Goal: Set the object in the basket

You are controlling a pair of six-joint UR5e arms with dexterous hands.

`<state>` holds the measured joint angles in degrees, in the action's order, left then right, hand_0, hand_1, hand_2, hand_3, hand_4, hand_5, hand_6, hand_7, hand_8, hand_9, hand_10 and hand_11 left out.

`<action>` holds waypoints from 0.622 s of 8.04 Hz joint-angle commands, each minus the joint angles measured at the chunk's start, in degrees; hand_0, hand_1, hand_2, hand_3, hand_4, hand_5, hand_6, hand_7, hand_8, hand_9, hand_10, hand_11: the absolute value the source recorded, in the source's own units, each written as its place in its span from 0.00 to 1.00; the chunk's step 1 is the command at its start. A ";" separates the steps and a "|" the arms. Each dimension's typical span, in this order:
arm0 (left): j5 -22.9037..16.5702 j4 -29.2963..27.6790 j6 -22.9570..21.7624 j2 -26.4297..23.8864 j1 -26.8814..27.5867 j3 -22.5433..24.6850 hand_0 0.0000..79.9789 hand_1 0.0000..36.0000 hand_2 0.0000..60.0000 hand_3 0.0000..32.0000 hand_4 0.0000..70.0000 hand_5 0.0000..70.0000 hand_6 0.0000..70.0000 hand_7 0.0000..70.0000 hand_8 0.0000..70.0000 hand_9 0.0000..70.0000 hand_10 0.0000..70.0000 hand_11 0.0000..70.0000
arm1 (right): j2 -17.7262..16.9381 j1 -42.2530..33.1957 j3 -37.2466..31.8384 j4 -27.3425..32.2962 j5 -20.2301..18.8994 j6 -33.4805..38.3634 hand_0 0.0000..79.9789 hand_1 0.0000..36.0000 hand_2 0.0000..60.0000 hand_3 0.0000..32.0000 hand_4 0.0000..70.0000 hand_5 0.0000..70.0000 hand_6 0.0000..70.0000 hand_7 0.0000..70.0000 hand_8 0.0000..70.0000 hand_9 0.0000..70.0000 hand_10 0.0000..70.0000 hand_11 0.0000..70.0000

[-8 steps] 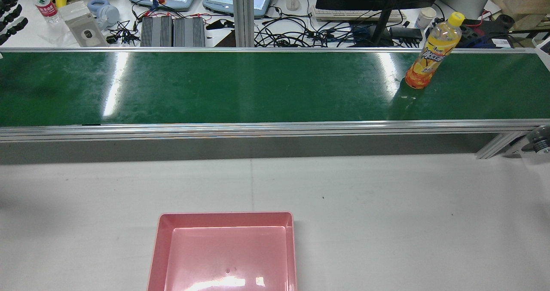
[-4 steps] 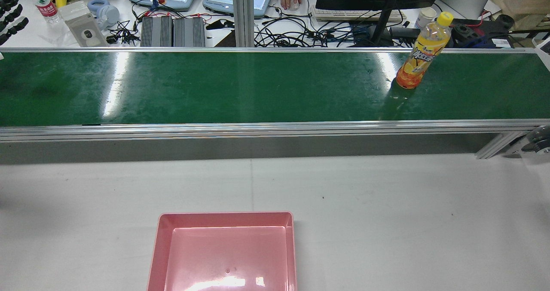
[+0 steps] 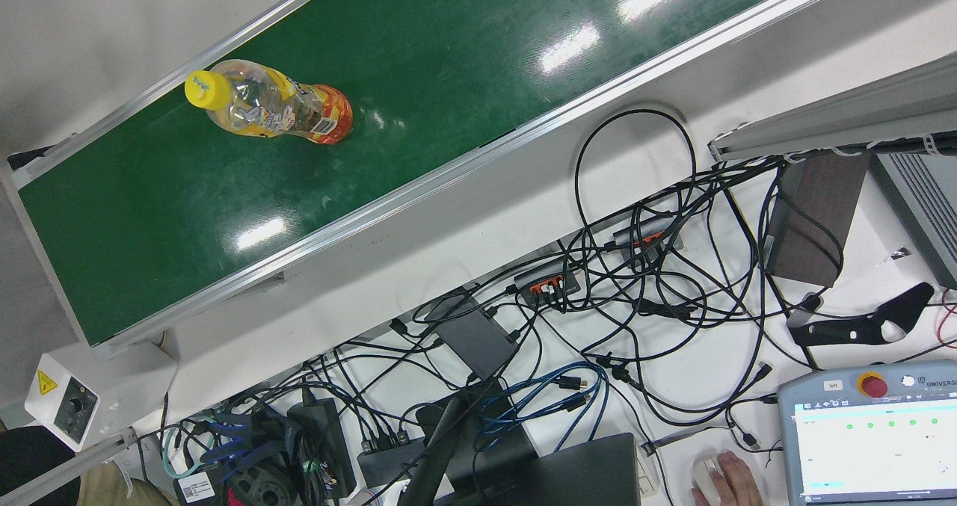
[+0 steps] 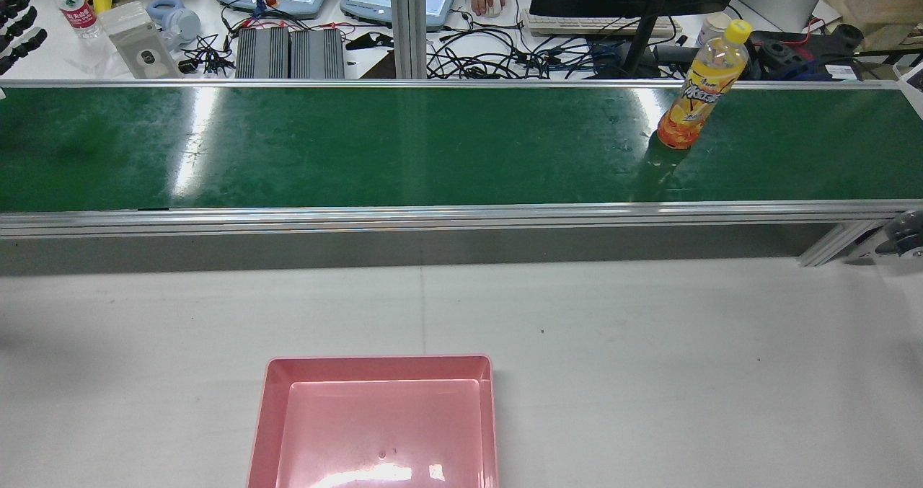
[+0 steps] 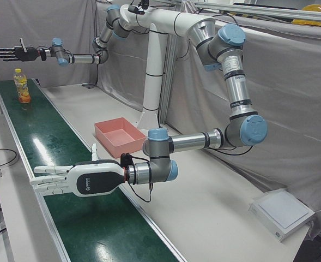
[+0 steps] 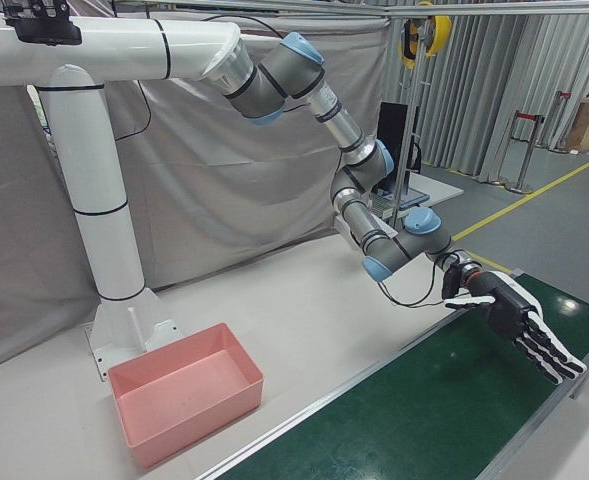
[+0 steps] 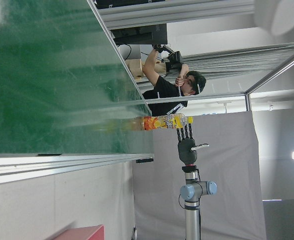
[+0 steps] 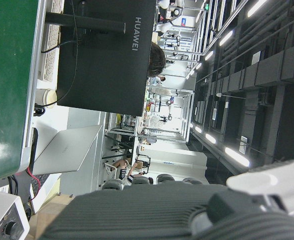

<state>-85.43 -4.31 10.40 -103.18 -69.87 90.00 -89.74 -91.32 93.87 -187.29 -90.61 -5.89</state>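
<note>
In the rear view, at the far left edge, only the dark fingers (image 4: 18, 19) of the left hand (image 5: 76, 180) show. The left-front view gives it whole: held out flat and low over the belt (image 4: 404, 149), fingers straight and slightly apart, holding nothing. Right of that, at the desk's (image 4: 649, 373) near edge, sits the pink basket (image 4: 270, 401), with nothing in it. Further right, close to the belt's right end and toward its far rail, stands the bottle (image 4: 698, 88), upright with its yellow cap on top, so its long axis is vertical.

The right hand (image 5: 18, 53) does not show in the rear view. In the left-front view it hangs above cap height, fingers spread and empty, with the bottle (image 5: 22, 87) below it and seemingly almost beneath it. It is much the nearer hand; the left is well apart, at the belt's other end. I judge the grasp falls to the right hand, which must come down and wrap the body from the side.
</note>
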 commanded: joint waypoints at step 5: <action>0.00 0.00 -0.20 0.00 0.00 0.00 0.77 0.24 0.00 0.00 0.18 0.08 0.00 0.00 0.00 0.00 0.03 0.07 | 0.00 0.00 0.00 0.00 0.00 0.00 0.00 0.00 0.00 0.00 0.00 0.00 0.00 0.00 0.00 0.00 0.00 0.00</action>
<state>-85.43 -4.31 10.26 -103.18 -69.90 90.00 -89.74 -91.32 93.87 -187.30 -90.61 -5.89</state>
